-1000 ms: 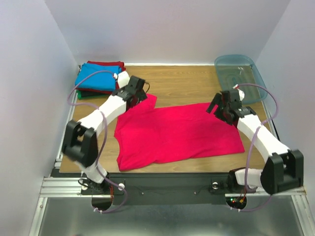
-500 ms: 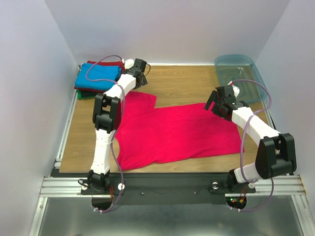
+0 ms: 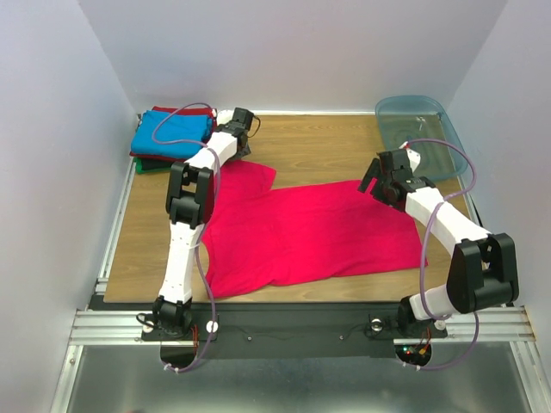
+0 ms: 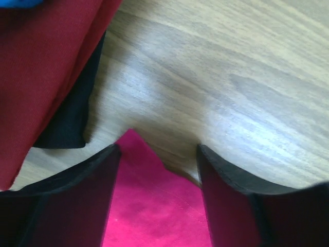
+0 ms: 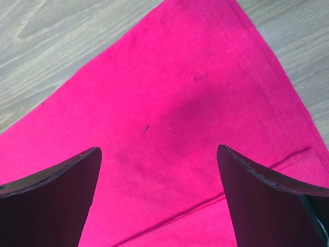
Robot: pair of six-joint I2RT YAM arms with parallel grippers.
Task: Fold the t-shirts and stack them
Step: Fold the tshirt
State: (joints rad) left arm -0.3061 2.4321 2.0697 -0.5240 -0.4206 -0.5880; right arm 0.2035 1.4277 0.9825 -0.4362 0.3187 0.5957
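Currently: wood table [image 3: 327, 146], white walls [image 3: 293, 52]; pink shirt [image 3: 310, 232] flat; left tool [image 4: 158, 149], right tool [image 5: 158, 149] spread, empty.

Left gripper [image 4: 158, 175] has moved out to the pinkish-red shirt's [image 3: 301, 232] sleeve tip.

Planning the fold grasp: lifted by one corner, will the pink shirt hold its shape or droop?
Likely floppy: the shirt lies flat and thin, so a lifted corner should drape. Probably light: it looks like thin knit in the right wrist view. Pushed on the smooth wood table, it may bunch rather than slide whole.
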